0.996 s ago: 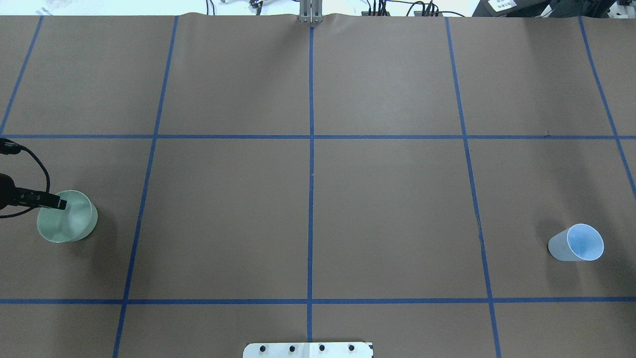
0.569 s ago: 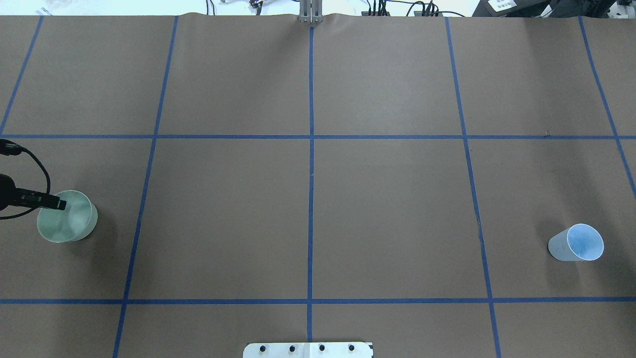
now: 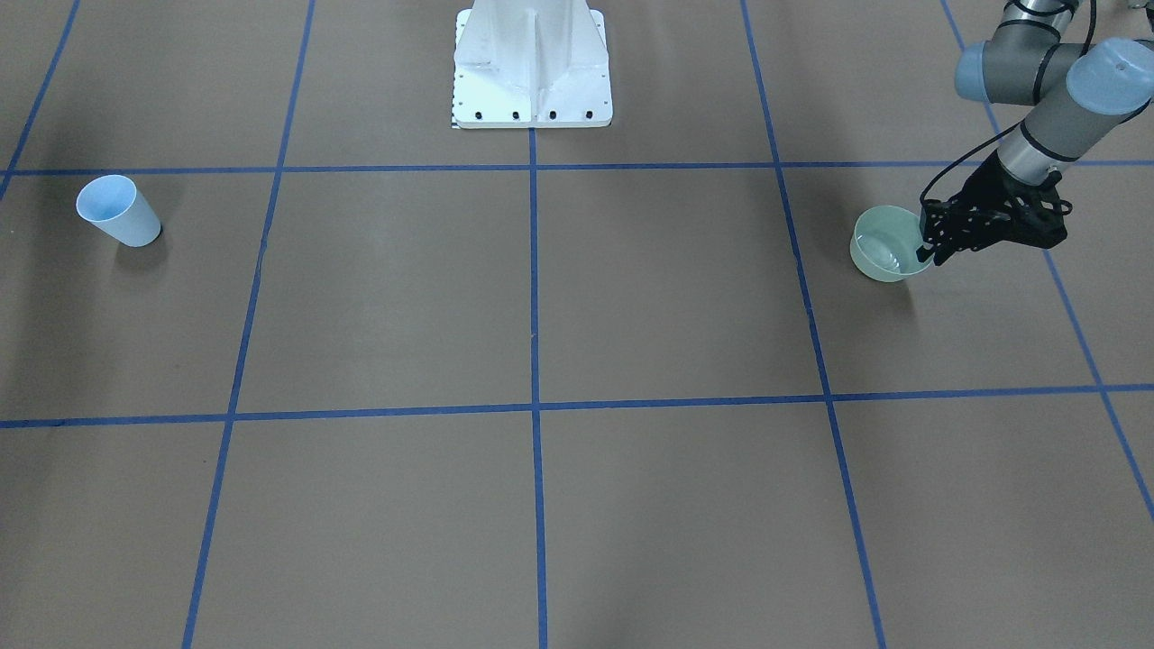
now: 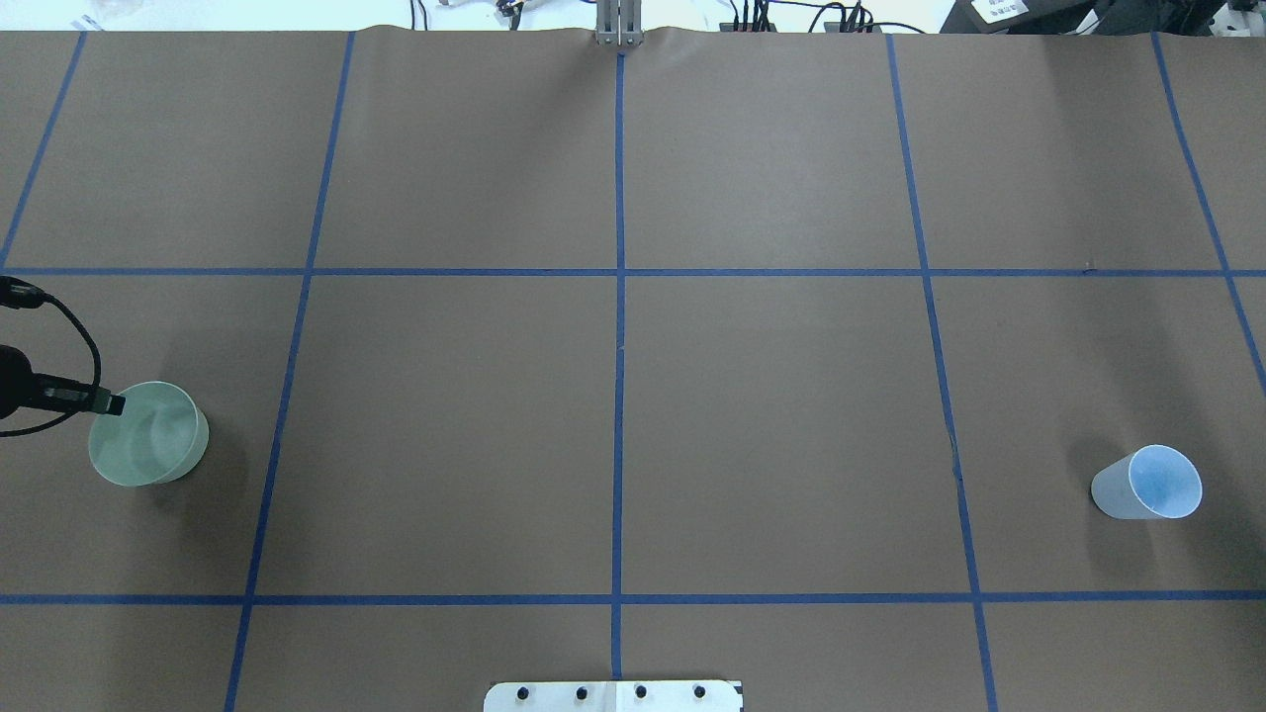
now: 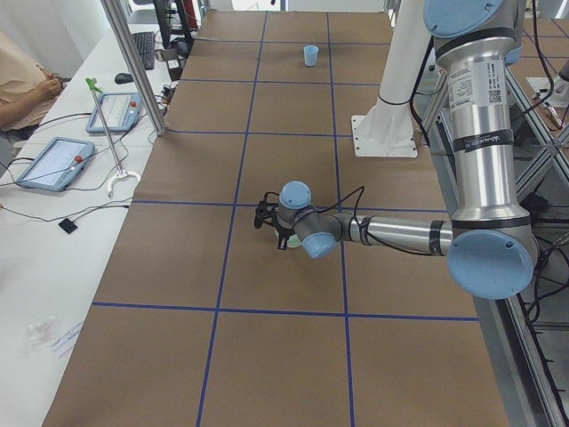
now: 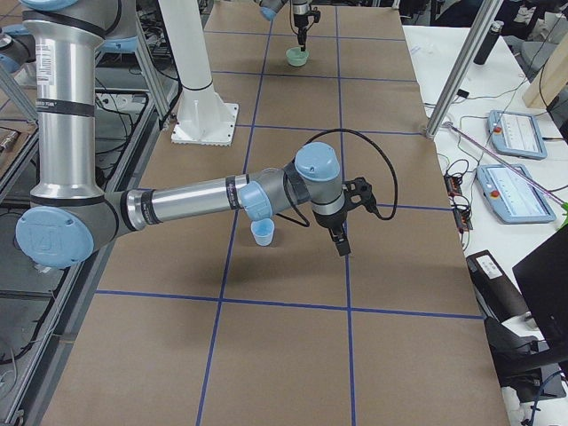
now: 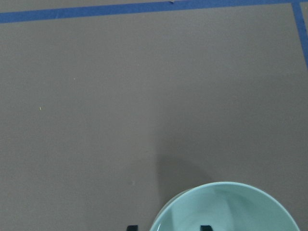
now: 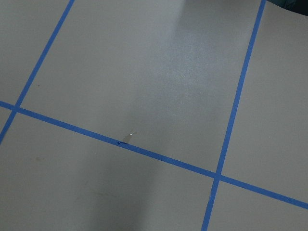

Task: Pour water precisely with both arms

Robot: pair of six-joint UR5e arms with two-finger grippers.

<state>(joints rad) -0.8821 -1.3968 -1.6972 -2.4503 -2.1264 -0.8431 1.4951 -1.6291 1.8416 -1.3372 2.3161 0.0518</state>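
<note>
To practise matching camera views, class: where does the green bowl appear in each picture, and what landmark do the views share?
Front-facing: bowl, upper right.
Overhead: bowl, left edge.
Exterior left: bowl, centre, mostly hidden behind the left arm.
Exterior right: bowl, top centre.
Left wrist: bowl, bottom edge.
Right wrist: not in it.
Landmark: blue cup, at the table's opposite end in the four exterior views.

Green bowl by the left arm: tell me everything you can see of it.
The bowl is small, round, pale mint green, plastic-looking, with thin rim and tapering wall. It stands upright, mouth up, on the brown table paper, faint glints of water inside. The left gripper straddles its wall, one fingertip inside, one outside; whether they clamp it is unclear.
</note>
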